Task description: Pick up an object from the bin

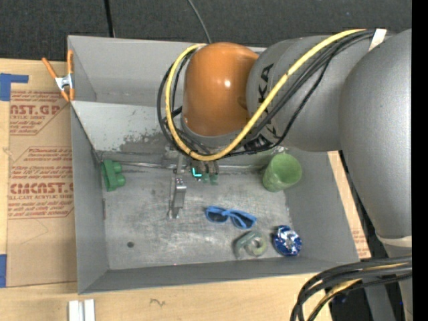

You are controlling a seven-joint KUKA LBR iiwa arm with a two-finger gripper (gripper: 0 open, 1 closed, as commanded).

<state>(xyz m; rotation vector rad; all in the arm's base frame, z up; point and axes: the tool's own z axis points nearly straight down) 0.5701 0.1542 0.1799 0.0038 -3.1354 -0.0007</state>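
A grey metal bin [140, 246] with a scuffed, scratched floor is holding five small things, one of each kind. A green plastic block [112, 176] with studs on it is sitting near the left wall. A pale green cup [281, 171], round and smooth, is standing near the right side. A pair of blue plastic sunglasses [229, 216] is lying flat near the middle of the floor. Just to the lower right of them, a grey-green ring [251, 244], shaped like a small roll of tape, is resting beside a shiny ball [287, 241] patterned in blue and white. A thick grey robot arm [374, 112] is reaching in from the right, carrying a glossy rounded orange cover [217, 89] and looping yellow and black cables [281, 85]. Below the cover, the slim metal gripper [176, 202] is hanging over bare floor at the bin's centre, just left of the sunglasses and apart from them. Its two fingers are lying pressed together as one narrow shape, pinching nothing.
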